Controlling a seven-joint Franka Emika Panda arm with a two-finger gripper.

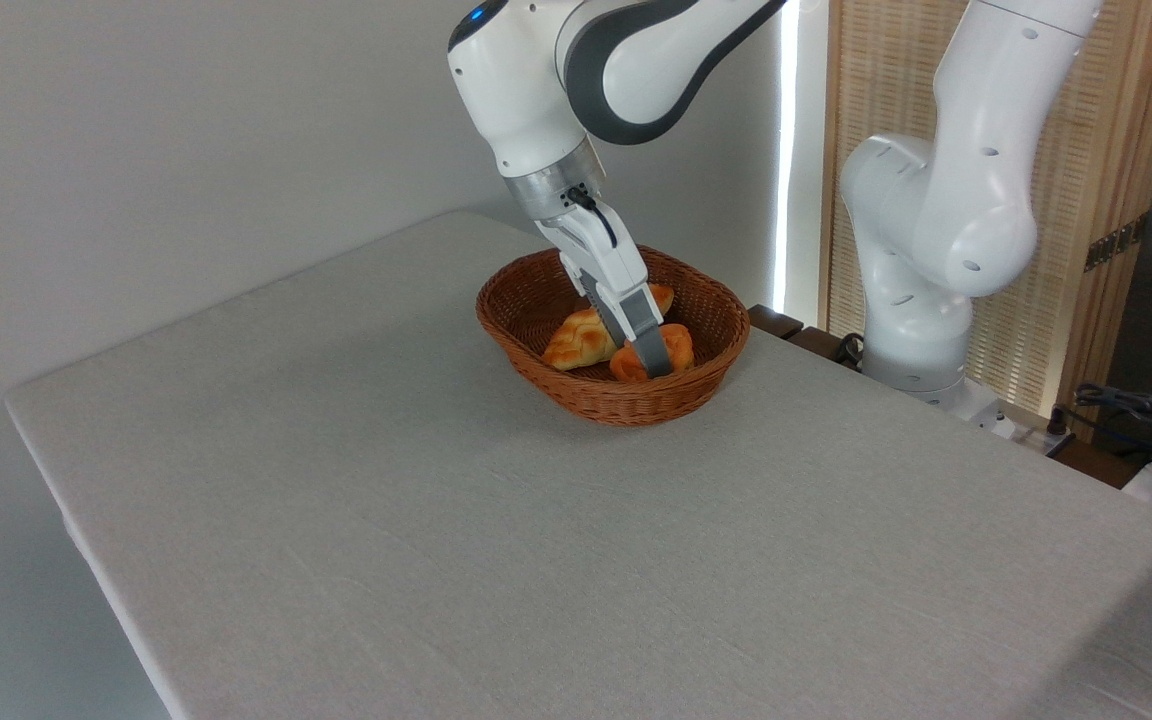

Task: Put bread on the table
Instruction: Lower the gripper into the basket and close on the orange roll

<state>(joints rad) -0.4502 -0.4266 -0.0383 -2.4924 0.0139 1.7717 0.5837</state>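
The room is evenly and softly bright. A hard white strip of daylight [786, 150] burns out behind and above the fingers [648, 345], overexposed, with warm glow through the slatted screen [1066, 200] beside it. The table [436, 520] cloth in front of the fingers is lit flat, its weave sharp. A faint soft shadow spreads under the basket [636, 400] just below the fingers. The arm [516, 90] shows gentle sheen, no harsh glare. Focus holds throughout; no edge bending shows.

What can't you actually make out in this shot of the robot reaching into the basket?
- Gripper hold: its fingers cover the orange bun's middle, so whether it is gripped is unclear.
- A third bread piece: mostly behind the gripper.
- Basket floor: hidden by its near wall.
- Dark clutter at right: cut off by the frame edge.
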